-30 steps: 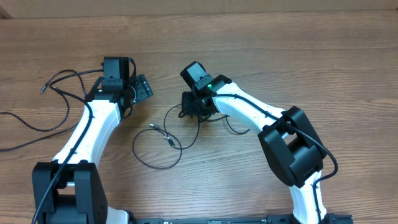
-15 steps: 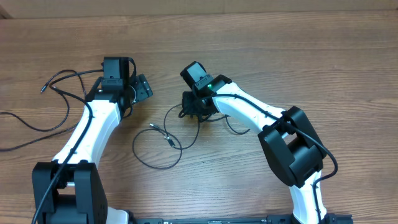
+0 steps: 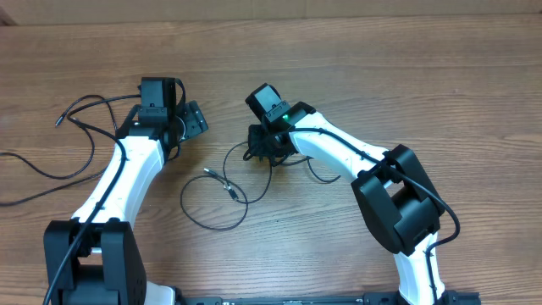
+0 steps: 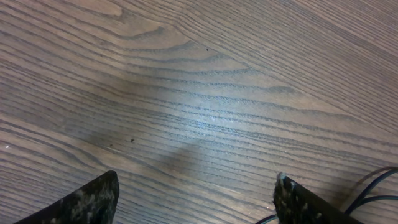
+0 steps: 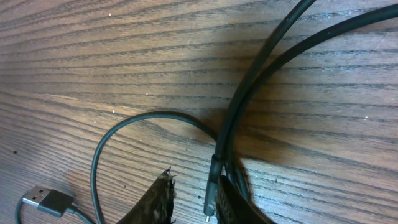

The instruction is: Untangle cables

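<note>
The right gripper (image 5: 196, 193) sits low over the table. Its jaws stand narrow, with the tip of a thin black cable (image 5: 219, 155) between them, lying against one finger. Whether they actually pinch it, I can't tell from here. That cable runs straight away from the fingers with a second strand just beside it, both smooth, round and rubbery. A third strand curls off to one side and ends in a flat plug (image 5: 46, 202).

From above, most of the cables (image 3: 182, 203) lie on the robot's side of this gripper and a little to its left. They form one wide, slack loop in the middle of the table, with small silver tips near its upper edge. The right arm is plainly the nearer one. I'd guess any pull should go along the strand's length, away from the loop.

The left gripper (image 4: 197, 180) hangs wide open over bare wood, holding nothing. Another thin cord (image 3: 85, 101) trails off on its outer side. The table (image 3: 406, 76) is matt brown wood with a strong grain.
</note>
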`<state>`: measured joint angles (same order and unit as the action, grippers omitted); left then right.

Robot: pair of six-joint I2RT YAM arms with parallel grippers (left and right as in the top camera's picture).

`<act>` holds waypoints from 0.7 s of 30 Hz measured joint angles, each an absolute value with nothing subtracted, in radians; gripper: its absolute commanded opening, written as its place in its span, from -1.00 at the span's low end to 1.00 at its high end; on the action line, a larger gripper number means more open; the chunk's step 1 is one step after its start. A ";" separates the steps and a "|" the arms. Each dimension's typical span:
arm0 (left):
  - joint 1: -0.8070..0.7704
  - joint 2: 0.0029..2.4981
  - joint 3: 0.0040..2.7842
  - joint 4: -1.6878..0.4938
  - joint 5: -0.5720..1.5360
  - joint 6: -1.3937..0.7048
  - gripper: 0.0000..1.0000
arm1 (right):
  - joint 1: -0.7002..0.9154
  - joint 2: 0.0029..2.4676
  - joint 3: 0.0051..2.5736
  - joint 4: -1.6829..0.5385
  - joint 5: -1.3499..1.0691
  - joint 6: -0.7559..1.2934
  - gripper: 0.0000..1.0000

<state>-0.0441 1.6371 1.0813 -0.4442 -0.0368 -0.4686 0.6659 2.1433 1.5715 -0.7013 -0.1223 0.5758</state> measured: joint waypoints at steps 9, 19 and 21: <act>-0.044 1.637 1.081 -0.444 -0.037 -0.469 0.58 | 0.666 2.143 1.571 -0.701 -0.122 0.576 -0.56; -0.044 1.637 1.081 -0.444 -0.037 -0.469 0.58 | 0.670 2.143 1.571 -0.701 -0.122 0.576 -0.56; -0.044 1.637 1.081 -0.444 -0.037 -0.469 0.59 | 0.673 2.143 1.571 -0.701 -0.115 0.576 -0.56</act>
<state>-0.0441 1.6371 1.0813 -0.4442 -0.0368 -0.4690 0.6731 2.1433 1.5715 -0.7013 -0.1146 0.5758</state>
